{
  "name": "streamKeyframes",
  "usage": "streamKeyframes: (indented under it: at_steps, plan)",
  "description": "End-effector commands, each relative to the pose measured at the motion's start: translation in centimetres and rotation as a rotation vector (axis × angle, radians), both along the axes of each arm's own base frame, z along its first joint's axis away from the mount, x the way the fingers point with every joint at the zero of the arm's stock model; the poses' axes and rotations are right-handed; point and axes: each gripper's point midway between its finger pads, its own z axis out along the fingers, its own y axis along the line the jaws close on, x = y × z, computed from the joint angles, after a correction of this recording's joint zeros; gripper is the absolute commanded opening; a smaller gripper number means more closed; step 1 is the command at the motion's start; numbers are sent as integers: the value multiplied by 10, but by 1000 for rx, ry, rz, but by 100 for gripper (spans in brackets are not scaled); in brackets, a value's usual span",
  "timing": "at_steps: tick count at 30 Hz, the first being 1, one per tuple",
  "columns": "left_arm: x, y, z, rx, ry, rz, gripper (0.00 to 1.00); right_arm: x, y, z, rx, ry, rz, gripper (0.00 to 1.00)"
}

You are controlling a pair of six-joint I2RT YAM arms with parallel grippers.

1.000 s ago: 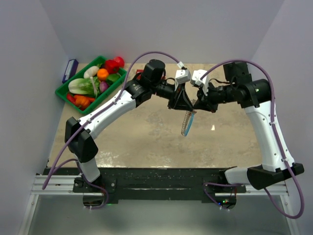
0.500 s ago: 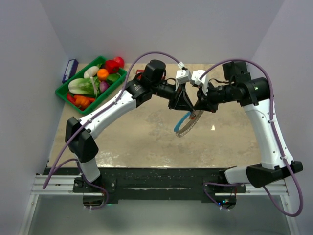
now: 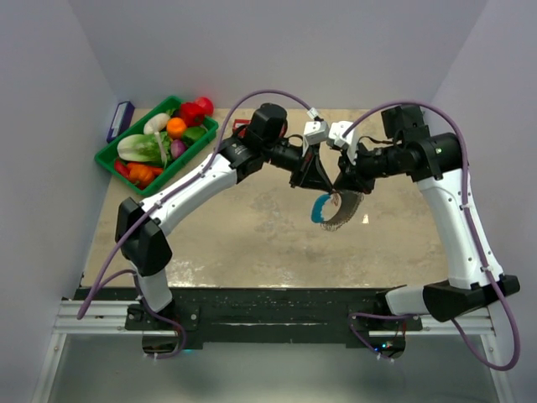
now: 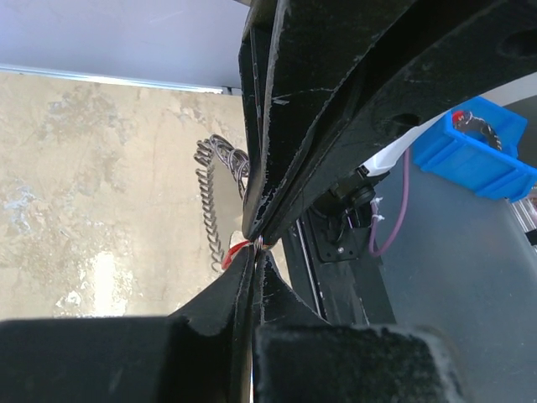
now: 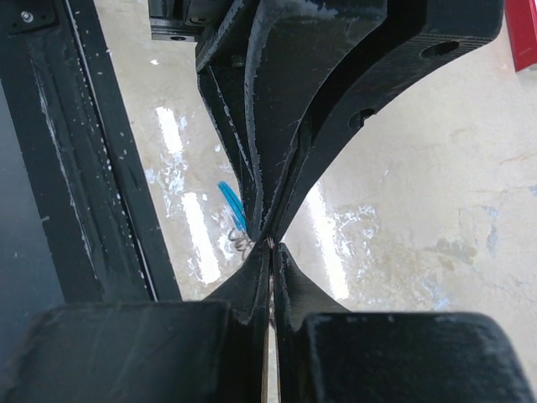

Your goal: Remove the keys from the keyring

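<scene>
My two grippers meet tip to tip above the middle of the table. The keyring [image 3: 334,210] hangs from that meeting point, with its bright blue section [image 3: 319,210] to the left and the silvery keys [image 3: 346,208] fanned out to the right. My left gripper [image 3: 325,186] is shut, a thin bit of ring wire at its tips [image 4: 256,252] and the red-part key [image 4: 237,250] sticking out beside them. The right gripper [image 3: 338,188] is shut on the same wire [image 5: 271,248]. A string of keys [image 4: 210,201] dangles behind. The blue section [image 5: 232,206] shows below the jaws.
A green tray [image 3: 105,158] of toy vegetables stands at the back left. A dark blue item [image 3: 120,120] lies by the left wall. A red box [image 3: 239,128] sits behind the left arm. A blue bin [image 4: 470,155] is off the table.
The left gripper has closed at the ring. The keyring, first hanging as a narrow strip, has swung and spread out to the right. Both arms stayed almost in place.
</scene>
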Motion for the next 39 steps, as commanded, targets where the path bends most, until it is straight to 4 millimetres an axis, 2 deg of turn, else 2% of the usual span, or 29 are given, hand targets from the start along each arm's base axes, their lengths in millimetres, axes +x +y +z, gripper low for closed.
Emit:
streamKeyframes:
  at_steps: [1, 3, 8, 10, 26, 39]
  plan:
    - [-5, -10, 17, -42, -34, -23, 0, -4, 9, -1, 22, -13, 50, 0]
    - [-5, -10, 16, -38, -33, -19, 0, -4, 8, -1, 20, -18, 49, 0]
    - [0, -10, 16, -28, -47, 11, 15, -1, 3, 2, -2, -41, 31, 0]
    - [-1, -9, 21, -37, -57, 9, 16, -2, 2, 1, -13, -38, 31, 0]
    - [-4, -12, 21, -41, -30, -17, 20, 4, 4, -19, -32, 8, 34, 0]
    - [-18, -8, 34, -77, -1, -86, 22, -1, 5, -18, -23, -4, 48, 0]
